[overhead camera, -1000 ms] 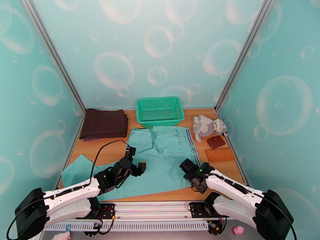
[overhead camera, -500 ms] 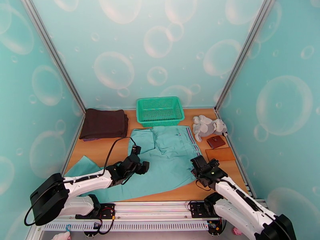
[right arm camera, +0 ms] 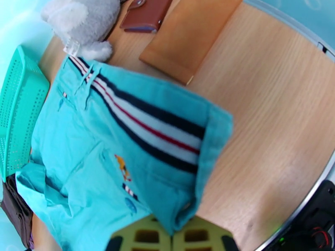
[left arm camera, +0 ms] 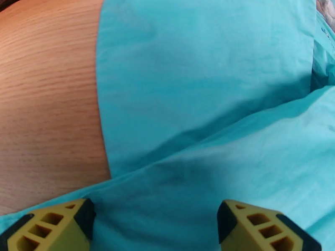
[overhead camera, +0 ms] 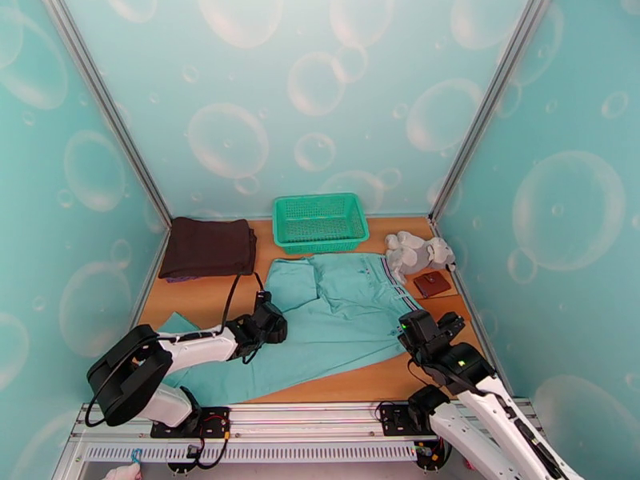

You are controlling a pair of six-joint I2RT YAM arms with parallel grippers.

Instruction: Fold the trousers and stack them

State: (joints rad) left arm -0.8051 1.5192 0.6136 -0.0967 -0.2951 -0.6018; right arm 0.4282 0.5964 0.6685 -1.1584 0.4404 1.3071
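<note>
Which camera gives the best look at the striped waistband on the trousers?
The right wrist camera: the waistband sits close up, its navy, white and red stripes clear. The top camera shows it as a thin edge beside the plush toy. The left wrist camera shows plain cloth of the trousers.

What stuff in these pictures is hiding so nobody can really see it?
- Top view: the left gripper hides its own fingertips, so whether they touch the trousers is unclear.
- Right wrist view: the plush toy is cut off by the top edge; no face shows.
- Right wrist view: the small stitched pictures on the trousers are too tiny to read.
</note>
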